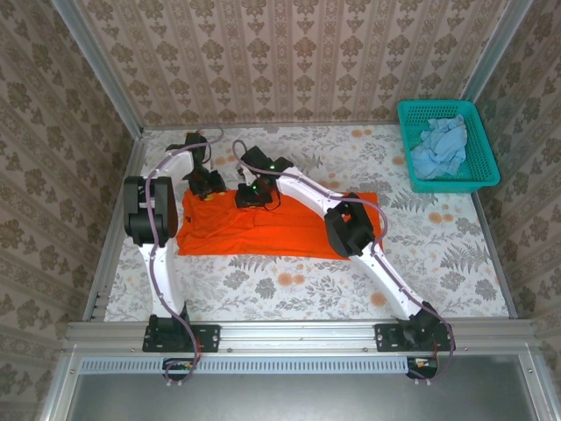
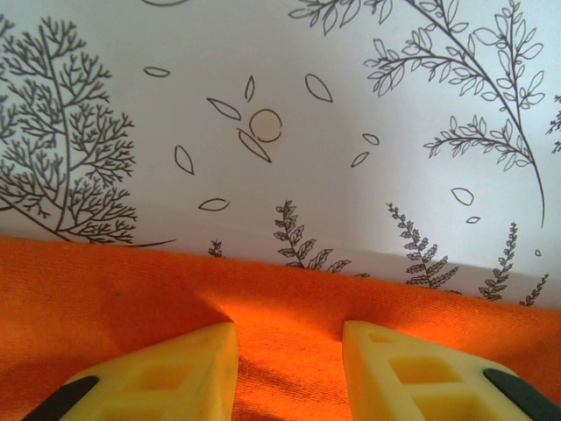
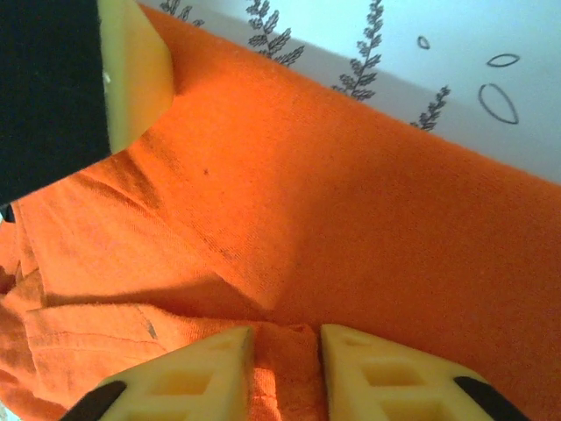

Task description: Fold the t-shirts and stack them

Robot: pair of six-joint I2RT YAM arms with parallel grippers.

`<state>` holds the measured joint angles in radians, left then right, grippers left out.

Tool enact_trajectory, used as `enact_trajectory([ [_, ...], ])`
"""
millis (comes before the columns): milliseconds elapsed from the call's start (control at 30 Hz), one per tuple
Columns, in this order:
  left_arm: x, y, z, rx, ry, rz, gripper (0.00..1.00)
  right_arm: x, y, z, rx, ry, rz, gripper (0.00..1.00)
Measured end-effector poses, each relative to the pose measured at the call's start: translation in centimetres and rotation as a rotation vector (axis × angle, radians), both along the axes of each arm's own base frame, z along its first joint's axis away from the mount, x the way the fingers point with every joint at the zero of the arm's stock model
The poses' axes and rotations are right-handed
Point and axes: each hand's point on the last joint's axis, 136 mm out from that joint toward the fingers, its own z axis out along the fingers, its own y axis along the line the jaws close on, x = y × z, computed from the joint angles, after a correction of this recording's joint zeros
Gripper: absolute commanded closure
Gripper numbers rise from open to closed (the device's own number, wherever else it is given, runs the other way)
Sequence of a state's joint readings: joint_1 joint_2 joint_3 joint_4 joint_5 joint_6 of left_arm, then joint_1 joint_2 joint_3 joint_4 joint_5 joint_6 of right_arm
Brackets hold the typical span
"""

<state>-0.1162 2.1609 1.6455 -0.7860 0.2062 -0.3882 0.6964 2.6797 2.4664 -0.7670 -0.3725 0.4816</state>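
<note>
The orange t-shirt (image 1: 280,232) lies as a long folded strip across the middle of the table. Both grippers sit at its far edge, close together. My left gripper (image 1: 208,184) is open; in its wrist view the left gripper (image 2: 289,338) presses its fingers down on the orange t-shirt (image 2: 105,298) just inside the hem, with flat cloth between them. My right gripper (image 1: 254,195) is beside it; the wrist view has this right gripper (image 3: 287,338) closing on a bunched fold of the orange t-shirt (image 3: 351,202). The pale blue t-shirt (image 1: 441,147) lies crumpled in the basket.
The teal mesh basket (image 1: 438,103) stands at the far right corner. The floral tablecloth (image 1: 289,285) is bare in front of the shirt and to its right. Patterned walls close in the table on three sides. The left gripper's finger (image 3: 131,70) shows in the right wrist view.
</note>
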Motion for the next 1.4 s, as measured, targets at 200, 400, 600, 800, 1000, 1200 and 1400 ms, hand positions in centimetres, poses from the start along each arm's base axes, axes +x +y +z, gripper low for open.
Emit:
enact_trajectory([
  [200, 0.0, 0.0, 0.0, 0.0, 0.0, 0.0, 0.63, -0.4, 0.2, -0.1, -0.013, -0.015, 0.027, 0.84],
  [400, 0.0, 0.0, 0.0, 0.001, 0.001, 0.0, 0.63, -0.6, -0.3, 0.0, -0.044, -0.034, 0.052, 0.86],
  [600, 0.0, 0.2, 0.0, 0.014, 0.004, 0.002, 0.63, -1.9, -0.8, 1.6, -0.062, -0.055, 0.099, 0.89],
  [800, 0.0, 0.2, -0.1, 0.018, 0.012, 0.001, 0.63, -4.0, -1.4, 2.5, -0.072, -0.063, 0.146, 0.89],
  [1000, 0.0, 0.3, -0.1, 0.024, 0.013, -0.006, 0.64, -6.0, -2.3, 1.8, -0.075, -0.052, 0.184, 0.88],
  [1200, 0.0, 0.2, -0.1, 0.027, 0.013, -0.014, 0.63, -7.6, -3.3, 0.7, -0.069, -0.055, 0.222, 0.85],
  [1400, 0.0, 0.2, -0.1, 0.029, 0.013, -0.022, 0.63, -9.1, -4.6, 0.1, -0.082, -0.063, 0.256, 0.81],
])
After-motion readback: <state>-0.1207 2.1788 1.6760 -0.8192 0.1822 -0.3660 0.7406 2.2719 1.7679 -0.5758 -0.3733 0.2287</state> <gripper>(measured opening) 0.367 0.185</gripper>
